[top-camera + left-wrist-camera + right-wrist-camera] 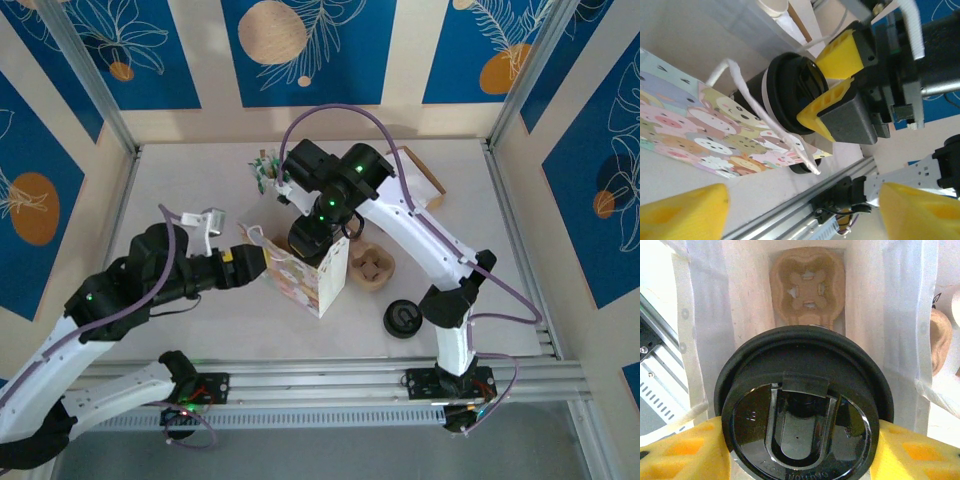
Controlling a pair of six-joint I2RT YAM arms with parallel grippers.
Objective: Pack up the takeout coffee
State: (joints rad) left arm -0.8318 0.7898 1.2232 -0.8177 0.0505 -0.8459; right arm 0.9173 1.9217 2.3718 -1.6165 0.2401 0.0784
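currently the right tool pinches the takeout coffee by its rim, one yellow finger on each side of the black lid. the cup hangs partly inside the open mouth of the cartoon-printed paper bag, which stands upright near the middle of the counter, a little toward its near edge. down inside the bag a brown pulp cup carrier lies on the bottom, straight under the cup.

the left tool sits at the bag's left side with its yellow pads spread wide, pinching nothing. a white cord handle of the bag loops loose in front of the cup.

on the counter just right of the bag lies a second pulp carrier. a loose black lid rests further right, toward the near edge.
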